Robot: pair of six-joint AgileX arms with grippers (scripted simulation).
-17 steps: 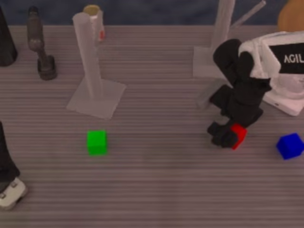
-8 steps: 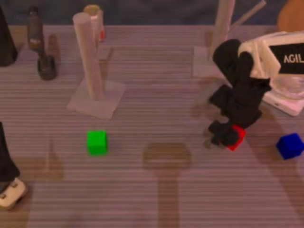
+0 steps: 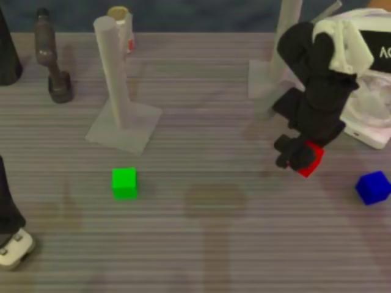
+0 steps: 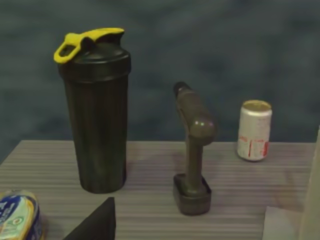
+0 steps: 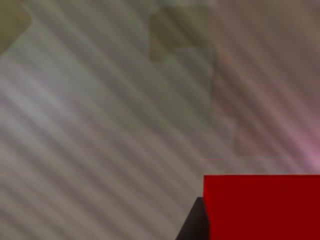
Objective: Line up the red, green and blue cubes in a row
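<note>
Our right end effector (image 3: pixel 297 155) is closed on the red cube (image 3: pixel 311 160), apparently to carry it into the row, with the blue cube (image 3: pixel 373 187) near its right and the green cube (image 3: pixel 124 182) far to its left, while our left arm sits parked.

Our right arm (image 3: pixel 342 55) is a chunky white shell with a black label panel carrying white lettering, cut off at the frame edge, then black links down to a matte black right gripper (image 3: pixel 293 157). Left arm (image 3: pixel 9 226) shows black with a white end piece.
</note>
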